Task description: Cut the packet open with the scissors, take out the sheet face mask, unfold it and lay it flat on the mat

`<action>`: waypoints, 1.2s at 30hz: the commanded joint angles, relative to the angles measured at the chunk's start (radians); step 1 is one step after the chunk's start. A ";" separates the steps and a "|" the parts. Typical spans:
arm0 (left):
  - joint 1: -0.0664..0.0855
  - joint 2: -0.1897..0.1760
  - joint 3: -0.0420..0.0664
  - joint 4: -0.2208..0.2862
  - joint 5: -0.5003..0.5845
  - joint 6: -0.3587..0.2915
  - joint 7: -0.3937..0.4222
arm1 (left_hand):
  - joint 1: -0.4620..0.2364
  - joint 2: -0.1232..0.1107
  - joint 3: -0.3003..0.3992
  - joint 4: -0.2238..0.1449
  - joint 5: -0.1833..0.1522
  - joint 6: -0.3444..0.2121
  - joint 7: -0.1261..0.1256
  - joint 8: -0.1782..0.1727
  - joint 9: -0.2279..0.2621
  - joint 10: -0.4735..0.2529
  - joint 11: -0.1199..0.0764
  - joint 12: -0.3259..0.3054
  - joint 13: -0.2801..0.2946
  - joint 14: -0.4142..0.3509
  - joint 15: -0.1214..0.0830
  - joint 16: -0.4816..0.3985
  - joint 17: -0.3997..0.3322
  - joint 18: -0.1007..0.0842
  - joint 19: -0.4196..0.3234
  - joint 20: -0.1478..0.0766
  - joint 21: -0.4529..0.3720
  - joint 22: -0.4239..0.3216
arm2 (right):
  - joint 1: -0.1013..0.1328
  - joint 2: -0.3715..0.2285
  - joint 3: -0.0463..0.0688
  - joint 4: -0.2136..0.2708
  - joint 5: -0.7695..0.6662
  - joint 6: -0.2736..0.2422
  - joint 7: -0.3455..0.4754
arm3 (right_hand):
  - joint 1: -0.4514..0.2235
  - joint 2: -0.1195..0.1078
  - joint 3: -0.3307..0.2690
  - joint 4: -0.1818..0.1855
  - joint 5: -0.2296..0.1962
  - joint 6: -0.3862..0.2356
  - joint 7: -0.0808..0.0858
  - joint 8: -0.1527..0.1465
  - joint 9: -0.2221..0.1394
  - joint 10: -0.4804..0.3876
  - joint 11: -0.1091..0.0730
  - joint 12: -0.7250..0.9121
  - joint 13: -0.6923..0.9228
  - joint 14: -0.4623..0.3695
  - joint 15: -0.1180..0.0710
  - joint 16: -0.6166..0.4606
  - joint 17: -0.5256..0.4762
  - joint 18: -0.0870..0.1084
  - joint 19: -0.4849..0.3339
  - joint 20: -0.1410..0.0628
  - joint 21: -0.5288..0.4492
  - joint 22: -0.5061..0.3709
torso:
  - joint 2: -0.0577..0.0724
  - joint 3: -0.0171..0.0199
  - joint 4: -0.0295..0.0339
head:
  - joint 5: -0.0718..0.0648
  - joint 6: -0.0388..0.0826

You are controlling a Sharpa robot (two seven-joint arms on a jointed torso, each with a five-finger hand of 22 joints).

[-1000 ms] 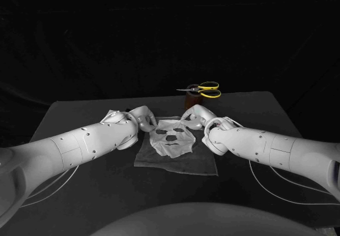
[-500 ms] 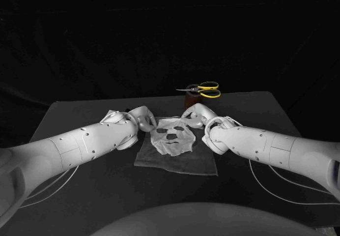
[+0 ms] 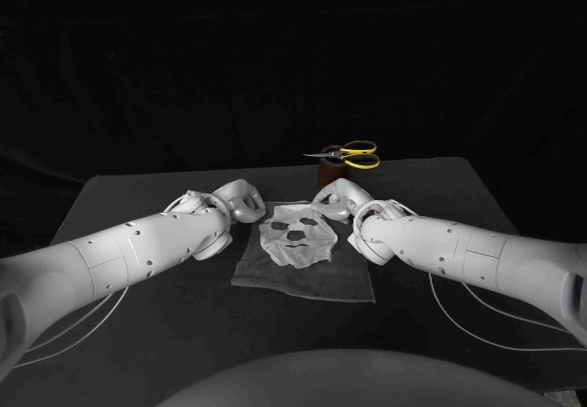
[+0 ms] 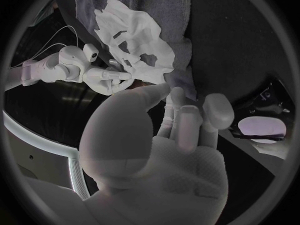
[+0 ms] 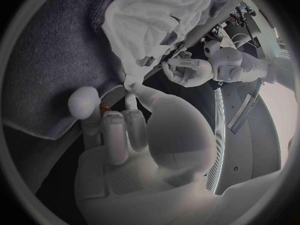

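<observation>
The white sheet face mask (image 3: 298, 236) is unfolded, eye and mouth holes up, on the grey mat (image 3: 328, 284) at mid table. My left hand (image 3: 237, 202) is at its far left corner; in the left wrist view the thumb and fingertips (image 4: 179, 96) are parting at the mask's edge (image 4: 134, 40). My right hand (image 3: 343, 198) is at the far right corner, and a strip of the mask (image 5: 156, 25) runs down between its thumb and fingers (image 5: 129, 116). The yellow-handled scissors (image 3: 351, 154) lie on a brown holder (image 3: 330, 174) behind the mask.
Both forearms slant in along the mat's two sides. White cables (image 3: 477, 326) trail on the black table under the right arm. The table's back edge runs just behind the scissors.
The left hand has turned and drawn slightly left at the mask's corner. The mask's far edge is about as wide as before. The right hand has hardly moved.
</observation>
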 commanded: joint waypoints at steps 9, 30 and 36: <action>0.001 -0.037 0.006 0.071 0.008 -0.130 0.283 | 0.038 -0.026 -0.019 -0.047 -0.001 -0.074 0.016 0.015 -0.004 -0.111 0.024 -0.145 -0.141 -0.168 0.023 -0.156 -0.256 0.059 -0.182 0.027 -0.181 -0.224 | 0.001 -0.004 0.000 0.004 0.012 0.001 0.030 | 0.001 -0.027 -0.024 0.001 0.001 -0.063 0.030 -0.033 -0.011 0.056 0.031 -0.039 0.188 0.090 0.027 -0.010 0.219 0.017 -0.019 0.016 -0.029 -0.010 | 0.001 -0.0008 -0.0006 | 0.000 0.000; -0.014 -0.044 -0.003 0.108 -0.108 0.042 0.354 | 0.050 -0.008 -0.071 -0.055 -0.001 0.042 -0.027 -0.126 -0.127 -0.033 0.020 -0.644 -0.563 -0.263 0.005 -0.187 -0.527 0.065 -0.219 0.013 -0.209 -0.245 | 0.001 -0.001 0.000 -0.003 -0.015 0.007 0.036 | 0.072 -0.002 0.003 -0.059 0.001 0.005 0.004 0.004 0.005 0.071 0.011 -0.004 0.207 0.099 0.012 0.004 0.243 0.014 0.007 0.011 0.013 0.017 | 0.001 -0.0013 0.0003 | 0.000 0.000; -0.016 -0.036 -0.003 0.097 -0.131 0.070 0.343 | 0.056 0.005 -0.069 -0.059 -0.001 0.080 -0.027 -0.162 -0.139 -0.004 0.022 -0.725 -0.591 -0.256 0.009 -0.180 -0.550 0.065 -0.214 0.015 -0.209 -0.245 | 0.001 0.003 0.000 -0.010 -0.021 0.004 0.036 | 0.075 0.003 0.003 -0.063 0.001 0.016 -0.002 0.010 0.008 0.073 0.006 0.001 0.209 0.100 0.008 0.006 0.247 0.011 0.013 0.008 0.024 0.024 | 0.001 -0.0013 0.0004 | 0.000 0.000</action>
